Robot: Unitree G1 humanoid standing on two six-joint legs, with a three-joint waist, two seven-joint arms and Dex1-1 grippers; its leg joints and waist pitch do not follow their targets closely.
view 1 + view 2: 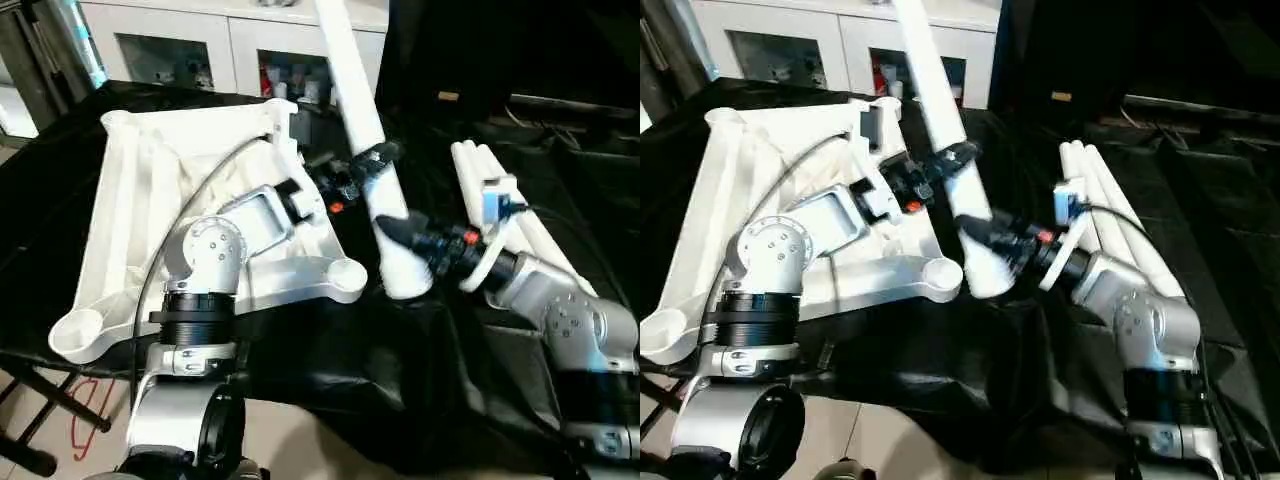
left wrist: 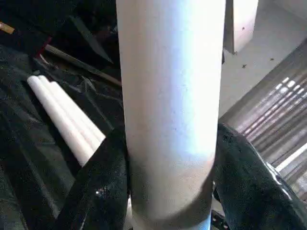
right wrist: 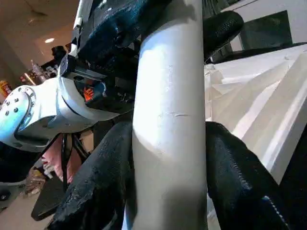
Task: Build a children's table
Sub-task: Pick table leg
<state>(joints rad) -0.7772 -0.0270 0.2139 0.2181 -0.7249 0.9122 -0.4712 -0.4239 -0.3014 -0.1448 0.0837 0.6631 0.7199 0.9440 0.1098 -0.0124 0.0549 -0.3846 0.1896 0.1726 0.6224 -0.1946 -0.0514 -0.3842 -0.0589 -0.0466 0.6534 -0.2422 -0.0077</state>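
Both the left gripper (image 1: 372, 160) and right gripper (image 1: 400, 232) clamped one long white tubular plastic leg (image 1: 375, 150), tilted beside the ribbed white plastic tabletop (image 1: 130, 190) (underside up), likely to steer it toward a corner socket (image 1: 345, 272).

1. Your two head views look forward and down from above the silver forearms, across the black-draped desk (image 1: 330, 370) toward a white cabinet (image 1: 240, 40) at the back; they sit slightly apart, so both share the tabletop (image 1: 130, 200), the raised leg (image 1: 375, 160) and the spare legs (image 1: 1120, 220).
2. Your left wrist view sits very close to that raised leg, looking along the left claw (image 2: 170, 191); the spare legs lie beyond.
3. Your right wrist view is equally close on the same leg, looking past the right claw (image 3: 168, 191) at the other claw and the tabletop's ribs.
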